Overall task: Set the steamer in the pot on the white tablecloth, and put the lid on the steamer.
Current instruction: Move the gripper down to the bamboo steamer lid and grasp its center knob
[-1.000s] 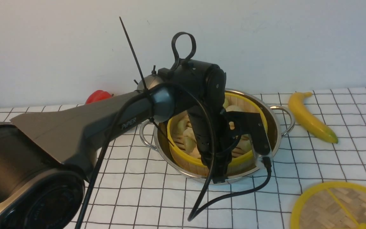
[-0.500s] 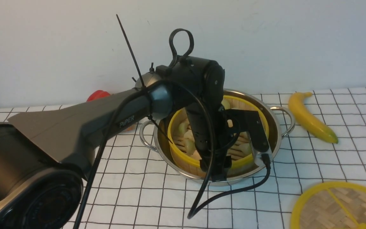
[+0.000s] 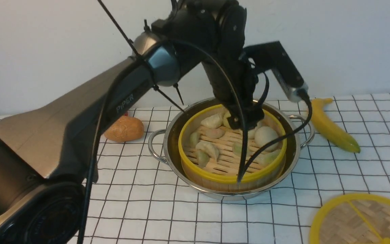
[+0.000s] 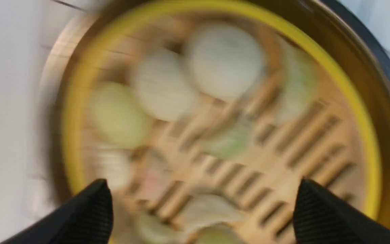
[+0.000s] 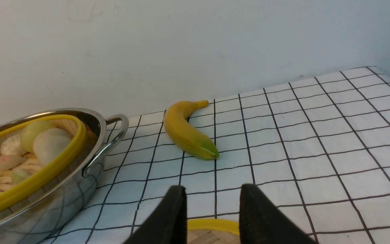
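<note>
- The steamer sits inside the pot on the white tablecloth, roughly centred with its rim level, so the first half of the job looks done.
- The left gripper hangs above the far part of the steamer, jaws spread wide with nothing between them. It should go straight up and off to its own side, so that neither a finger nor the dangling cable snags the yellow rim or a bun.
- The lid lies flat on the cloth at the near right, well apart from the pot and partly cut off by the frame.
- The right gripper is held well above the lid, pointing nearly level, fingers a little apart and empty — not yet placed to take it.
- A thin flat disc is awkward to pinch by its edge; the centre knob looks the safer hold.
- Carry the lid level and wait until the left arm is clear. Lower it only once it is centred over the steamer, and let go when the rim rests all round.
</note>
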### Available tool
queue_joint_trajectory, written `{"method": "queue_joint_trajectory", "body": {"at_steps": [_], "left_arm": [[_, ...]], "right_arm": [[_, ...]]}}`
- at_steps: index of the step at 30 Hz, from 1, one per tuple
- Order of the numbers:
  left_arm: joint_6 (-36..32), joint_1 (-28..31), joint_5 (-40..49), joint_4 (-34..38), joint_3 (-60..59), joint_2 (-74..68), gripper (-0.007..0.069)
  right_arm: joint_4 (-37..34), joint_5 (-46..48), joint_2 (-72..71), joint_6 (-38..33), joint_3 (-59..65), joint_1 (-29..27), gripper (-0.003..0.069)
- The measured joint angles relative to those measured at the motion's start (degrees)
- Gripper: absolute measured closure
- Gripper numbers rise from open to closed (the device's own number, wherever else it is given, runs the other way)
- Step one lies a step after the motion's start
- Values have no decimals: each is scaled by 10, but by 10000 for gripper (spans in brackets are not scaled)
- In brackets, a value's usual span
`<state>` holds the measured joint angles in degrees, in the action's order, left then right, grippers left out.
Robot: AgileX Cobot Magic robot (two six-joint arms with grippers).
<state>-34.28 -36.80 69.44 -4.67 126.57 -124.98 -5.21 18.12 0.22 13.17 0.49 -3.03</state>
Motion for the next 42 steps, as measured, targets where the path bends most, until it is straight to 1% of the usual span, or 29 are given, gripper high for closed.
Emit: {"method": "queue_joint_trajectory", "body": {"at_steps": [2, 3, 6, 7, 9, 12, 13, 15, 16, 18, 22, 27, 30, 31, 34, 36, 37, 38, 39, 40, 41, 42], "left_arm": [[28, 0, 0, -28, 30, 2, 9], [31, 0, 0, -31, 32, 2, 13], [75, 0, 1, -79, 45, 23, 104], [78, 0, 1, -81, 46, 25, 115], [99, 0, 1, -98, 46, 41, 167], [152, 0, 1, -113, 46, 62, 250], [181, 0, 1, -117, 47, 73, 289], [212, 0, 1, -127, 49, 87, 363], [215, 0, 1, -131, 49, 88, 380], [223, 0, 2, -157, 51, 90, 441], [227, 0, 3, -185, 51, 90, 511], [233, 0, 6, -207, 50, 92, 554], [254, 2, 6, -209, 32, 108, 559], [274, 5, 2, -206, 7, 133, 561], [329, 21, -72, -199, -88, 216, 561], [367, 50, -164, -192, -177, 289, 561], [369, 57, -171, -191, -185, 302, 561], [383, 73, -200, -184, -214, 327, 561], [399, 106, -248, -172, -272, 370, 561], [400, 111, -253, -170, -280, 376, 561], [414, 168, -290, -149, -345, 431, 561], [414, 168, -294, -147, -353, 431, 561]], "right_arm": [[0, 0, 0, 0, 0, 0, 419], [0, 0, 0, 0, 0, 0, 419], [0, 0, 0, 0, 0, 0, 419], [0, 0, 0, 0, 0, 0, 419], [0, 0, 0, 0, 0, 0, 419], [0, 0, 0, 0, 0, 0, 419], [0, 0, 0, 0, 0, 0, 419], [0, 0, 0, 0, 0, 0, 419], [0, 0, 0, 0, 0, 0, 419], [0, 0, 0, 0, 0, 0, 419], [0, 0, 0, 0, 0, 0, 419], [0, -1, 0, 0, 0, 0, 419], [0, 0, 0, 0, 0, 0, 419], [0, 0, 0, 0, 0, 0, 419], [0, 0, 0, 0, 0, 0, 419], [0, 0, 0, 0, 0, 0, 419], [0, 0, 0, 0, 0, 0, 419], [0, 0, 0, 0, 0, 0, 419], [0, -1, 0, 0, 0, 0, 419], [0, -1, 0, 0, 0, 0, 419], [0, -1, 0, 0, 0, 0, 419], [0, -1, 0, 0, 0, 0, 419]]}}
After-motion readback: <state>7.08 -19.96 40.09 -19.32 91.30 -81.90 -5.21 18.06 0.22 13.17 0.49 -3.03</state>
